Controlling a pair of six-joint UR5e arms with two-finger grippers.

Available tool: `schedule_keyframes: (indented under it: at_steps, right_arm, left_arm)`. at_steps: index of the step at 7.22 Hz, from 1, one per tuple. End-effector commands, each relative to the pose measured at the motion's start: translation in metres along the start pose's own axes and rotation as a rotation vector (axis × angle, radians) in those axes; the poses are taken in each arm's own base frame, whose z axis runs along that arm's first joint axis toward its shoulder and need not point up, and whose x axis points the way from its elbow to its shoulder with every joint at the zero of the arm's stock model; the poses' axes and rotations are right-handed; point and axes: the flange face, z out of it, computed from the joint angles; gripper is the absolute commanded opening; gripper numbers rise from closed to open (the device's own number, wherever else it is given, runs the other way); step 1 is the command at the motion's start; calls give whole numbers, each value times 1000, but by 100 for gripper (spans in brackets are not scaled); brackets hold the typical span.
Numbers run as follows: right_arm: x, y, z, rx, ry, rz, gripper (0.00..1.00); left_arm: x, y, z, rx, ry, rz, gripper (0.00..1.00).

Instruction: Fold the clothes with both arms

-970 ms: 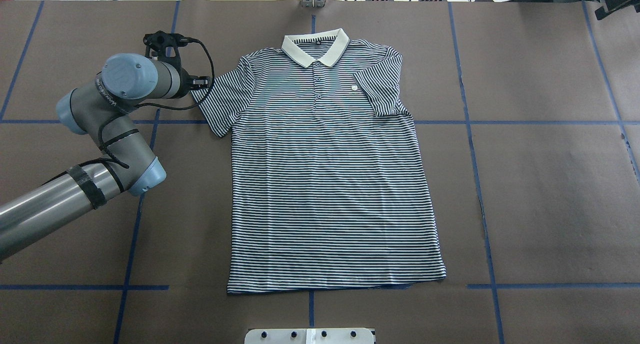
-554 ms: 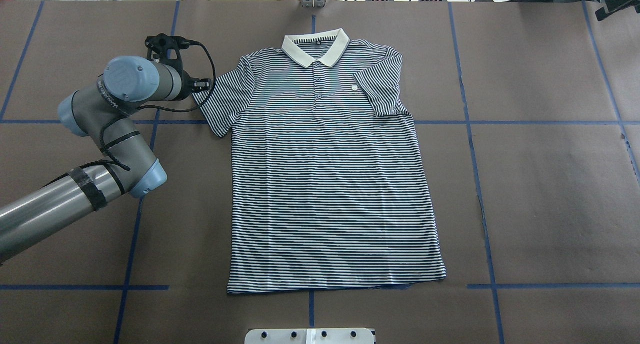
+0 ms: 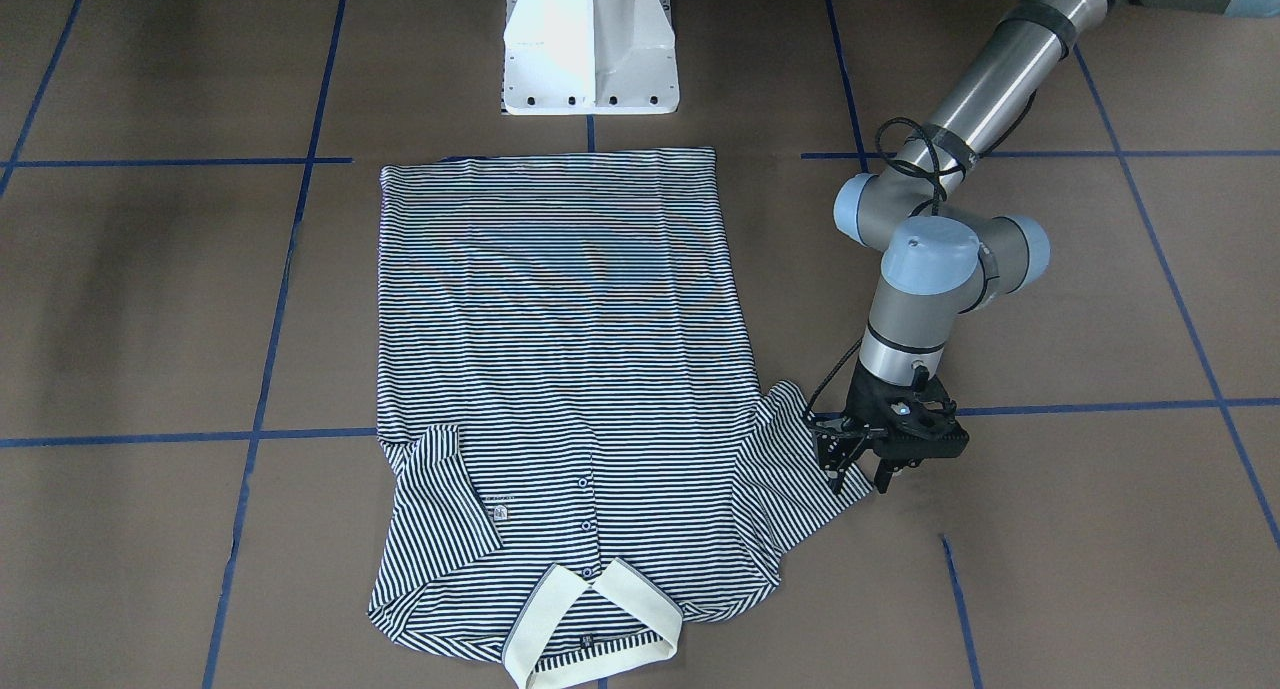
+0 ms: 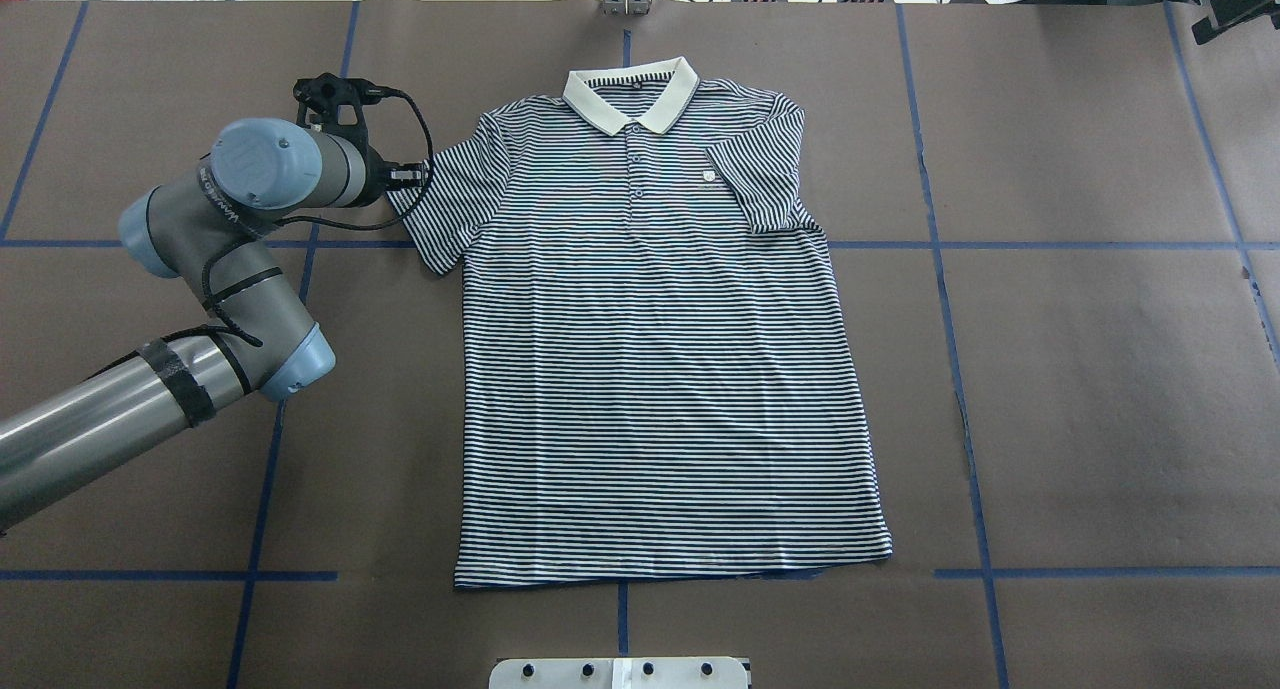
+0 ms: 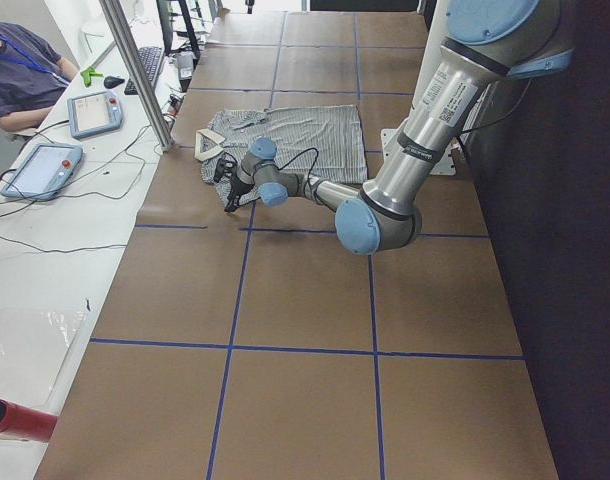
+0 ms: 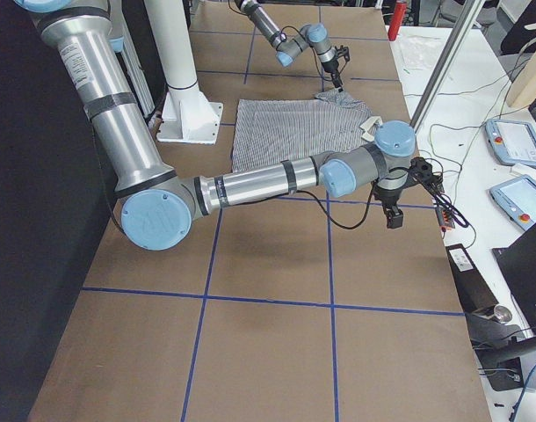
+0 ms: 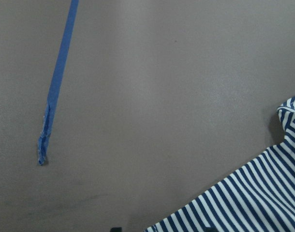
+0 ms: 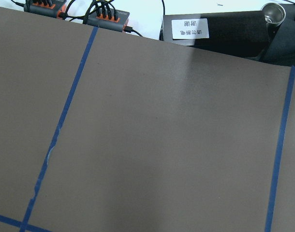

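The striped polo shirt (image 4: 650, 369) lies flat on the brown table, front up, collar (image 4: 630, 94) at the far side. One sleeve (image 4: 760, 169) is folded over the chest. The other sleeve (image 4: 450, 199) is spread out. My left gripper (image 3: 860, 481) is open and low at that sleeve's outer end, one finger over the cuff and one beyond it; it also shows in the overhead view (image 4: 412, 174). The left wrist view shows the sleeve edge (image 7: 244, 203). My right gripper (image 6: 395, 215) hangs over the table's right end, far from the shirt; I cannot tell its state.
The white pedestal base (image 3: 590, 44) stands just on the near side of the shirt's hem. Blue tape lines (image 4: 260, 469) cross the brown table cover. Power strips and a labelled black box (image 8: 220, 34) sit beyond the far edge. An operator (image 5: 15, 70) and tablets are at a side table.
My left gripper has barely moved; it is closing at the spread sleeve's end. The shirt has not moved.
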Motion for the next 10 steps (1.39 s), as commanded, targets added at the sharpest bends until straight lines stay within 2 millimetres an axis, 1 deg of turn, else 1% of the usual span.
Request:
schedule_keyframes:
  at_steps: [1,2,3,4,5,6,7,8,9,10]
  right_arm:
    - [0,0,0,0,0,2,100]
    - [0,0,0,0,0,2,100]
    - [0,0,0,0,0,2,100]
    - [0,0,0,1,0,1,100]
    - [-1,-1,-1,2,0,0,100]
    - [-1,-1,-1,2,0,1,100]
    - [-1,-1,-1,2,0,1,100]
    - [0,0,0,1,0,2,100]
    - [-2,-1,0,1,-1,0,100]
    - [-2,-2,-1,2,0,-1,100]
  left_arm:
    - [-3,1,-1,12,18,-2,0]
    - [-2,0,-2,14,21,-2,0]
    - [5,-3,-6,16,31,-6,0]
    - [15,-8,-16,22,46,-5,0]
    - [34,-16,-31,15,36,-9,0]
    - [66,-31,-52,-3,5,-16,0]
    - [105,-45,-68,-27,-28,-63,0]
    - [152,-52,-78,-58,-61,-120,0]
    - [179,-55,-74,-80,-97,-135,0]
    - [214,-58,-54,-102,-135,-185,0]
